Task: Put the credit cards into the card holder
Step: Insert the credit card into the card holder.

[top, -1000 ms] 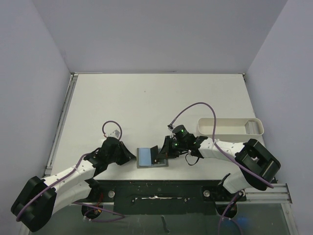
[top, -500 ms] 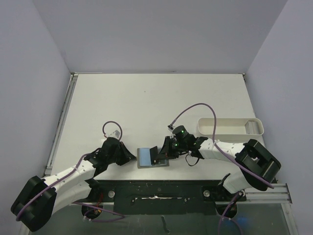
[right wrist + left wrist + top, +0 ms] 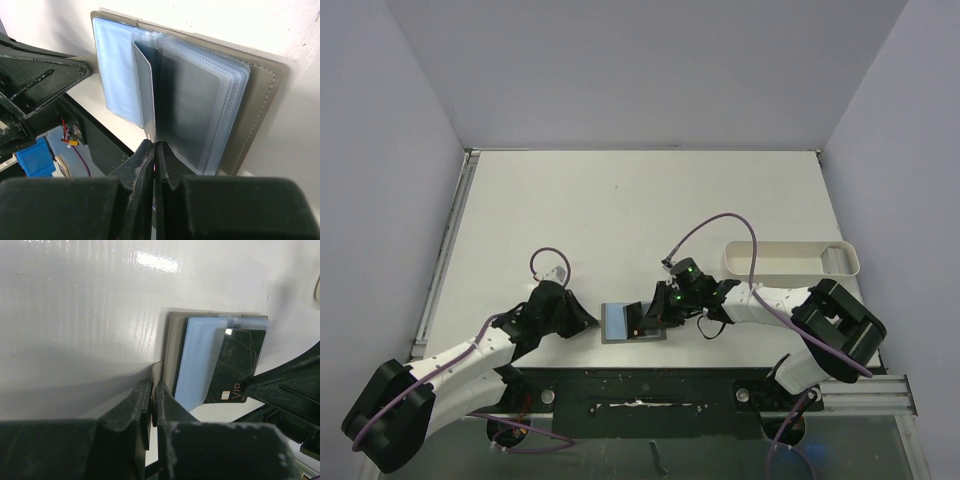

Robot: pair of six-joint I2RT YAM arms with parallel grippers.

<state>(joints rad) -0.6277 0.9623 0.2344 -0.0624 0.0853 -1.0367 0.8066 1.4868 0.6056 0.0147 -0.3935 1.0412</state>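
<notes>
Card [image 3: 235,365] on edge at the open holder [image 3: 620,322], pinched in the right gripper [image 3: 154,145].

The holder lies open on the table [image 3: 620,220] at its near edge, between the two arms, with its blue sleeves [image 3: 120,70] facing up. The card stands steeply among those sleeves; whether its lower edge is in a pocket or only between two leaves cannot be told. The right fingers are closed tight on the card's near end. The left gripper [image 3: 154,390] is nipped shut on the holder's tab [image 3: 159,371], anchoring it. To do this well, the left should likely pin the tab firmly. The right should tip the card flatter to match the pocket and slide it in slowly, letting go only once most of it is seated. The tray [image 3: 790,272] sits well apart to the right.
</notes>
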